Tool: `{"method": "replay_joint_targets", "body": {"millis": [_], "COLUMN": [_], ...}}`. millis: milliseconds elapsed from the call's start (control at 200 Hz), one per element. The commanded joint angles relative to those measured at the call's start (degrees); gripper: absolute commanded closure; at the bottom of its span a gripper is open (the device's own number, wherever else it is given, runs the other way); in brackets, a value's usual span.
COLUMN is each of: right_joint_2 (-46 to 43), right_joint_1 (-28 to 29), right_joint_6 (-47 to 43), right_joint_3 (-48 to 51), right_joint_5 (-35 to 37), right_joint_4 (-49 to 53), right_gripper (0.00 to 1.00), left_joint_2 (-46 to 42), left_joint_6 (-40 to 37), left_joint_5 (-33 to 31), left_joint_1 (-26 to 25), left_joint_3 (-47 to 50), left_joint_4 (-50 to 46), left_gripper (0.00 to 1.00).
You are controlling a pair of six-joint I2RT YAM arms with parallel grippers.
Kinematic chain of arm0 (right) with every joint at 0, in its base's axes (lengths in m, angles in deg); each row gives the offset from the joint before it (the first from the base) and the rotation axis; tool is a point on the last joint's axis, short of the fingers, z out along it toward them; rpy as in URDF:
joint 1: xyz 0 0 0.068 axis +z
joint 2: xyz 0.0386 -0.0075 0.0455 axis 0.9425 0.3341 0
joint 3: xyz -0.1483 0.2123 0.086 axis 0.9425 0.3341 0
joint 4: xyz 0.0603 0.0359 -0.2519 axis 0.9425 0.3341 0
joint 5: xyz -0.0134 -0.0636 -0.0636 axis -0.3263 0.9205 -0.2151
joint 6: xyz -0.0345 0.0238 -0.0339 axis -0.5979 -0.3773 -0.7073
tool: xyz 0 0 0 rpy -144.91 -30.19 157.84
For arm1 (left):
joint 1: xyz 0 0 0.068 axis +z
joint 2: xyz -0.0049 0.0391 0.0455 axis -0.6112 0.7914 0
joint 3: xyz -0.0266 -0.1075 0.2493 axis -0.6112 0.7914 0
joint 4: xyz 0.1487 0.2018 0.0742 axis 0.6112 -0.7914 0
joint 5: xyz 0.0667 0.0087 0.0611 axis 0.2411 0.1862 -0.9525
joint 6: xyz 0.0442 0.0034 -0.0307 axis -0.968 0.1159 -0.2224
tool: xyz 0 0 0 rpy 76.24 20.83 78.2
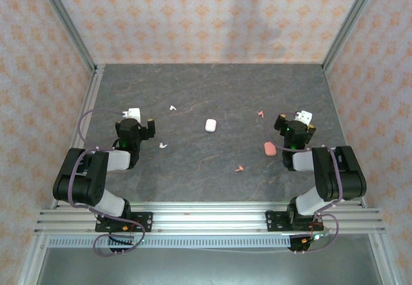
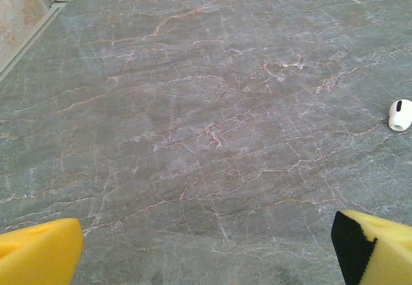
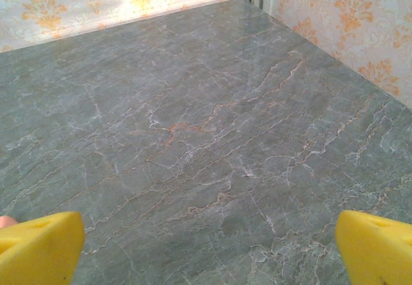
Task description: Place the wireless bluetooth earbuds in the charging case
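Picking up one earbud looks like the job now. Nearest, a pink earbud (image 1: 239, 168) lies on the bench (image 1: 206, 85) at 5 o'clock from the white case (image 1: 210, 125). A white earbud (image 1: 163, 145) lies at 4 o'clock from the left hand (image 1: 134, 119), and the pink case (image 1: 270, 148) at 7 o'clock from the right hand (image 1: 299, 121). Both hands are wide open and hold nothing. Come down slowly and pinch gently, or the tiny bud may flick away.

The dark veined table (image 1: 212, 82) bears a white case (image 1: 210, 125) mid-table, a coral case (image 1: 270, 148) right of it, a far white earbud (image 1: 172, 107) and near white earbud (image 1: 163, 145) leftward, a far coral earbud (image 1: 260, 113) and near coral earbud (image 1: 239, 168) rightward.
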Motion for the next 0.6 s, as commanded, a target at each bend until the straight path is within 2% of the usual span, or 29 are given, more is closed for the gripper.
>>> {"method": "replay_joint_targets", "body": {"millis": [0,55,115,190,270,340,430,505,590], "right_joint_2": [-7.36,-10.97,-15.33,-21.03,-23.22,-22.71,-19.3,-15.44,-12.21], "right_joint_1": [0.26,0.26,0.26,0.29,0.26,0.35,0.59,1.72,3.73], "right_joint_6": [-0.76,0.89,3.1,7.0,12.37,15.99,19.4,20.01,20.11], "right_joint_3": [1.56,1.84,0.15,-5.63,-12.81,-18.76,-25.62,-28.29,-29.28], "right_joint_5": [-1.08,0.25,1.09,0.56,-0.72,-3.31,-6.57,-8.11,-8.82], "right_joint_4": [1.82,5.48,14.75,33.27,50.29,62.24,76.52,82.69,86.29], "right_gripper": [0.01,0.01,0.01,0.01,0.01,0.01,0.01,0.0,0.0], "left_joint_2": [-3.1,-4.95,-5.99,-7.11,-8.53,-9.3,-9.53,-8.66,-7.65], "left_joint_6": [-0.26,1.27,4.57,5.78,7.68,9.86,12.9,16.06,18.66], "left_joint_5": [1.2,-0.6,-4.68,-4.48,-3.12,-0.51,6.47,12.29,14.7], "left_joint_1": [0.23,0.22,0.22,0.23,0.24,0.26,0.11,-0.33,-3.04], "left_joint_3": [-5.06,-10.92,-16.37,-20.45,-23.57,-25.84,-28.2,-29.83,-30.8], "left_joint_4": [-7.35,-19.68,-29.98,-36.82,-42.51,-47.41,-53.01,-57.11,-61.26], "left_gripper": [0.0,0.0,0.0,0.0,0.0,0.0,0.0,0.0,0.0]}}
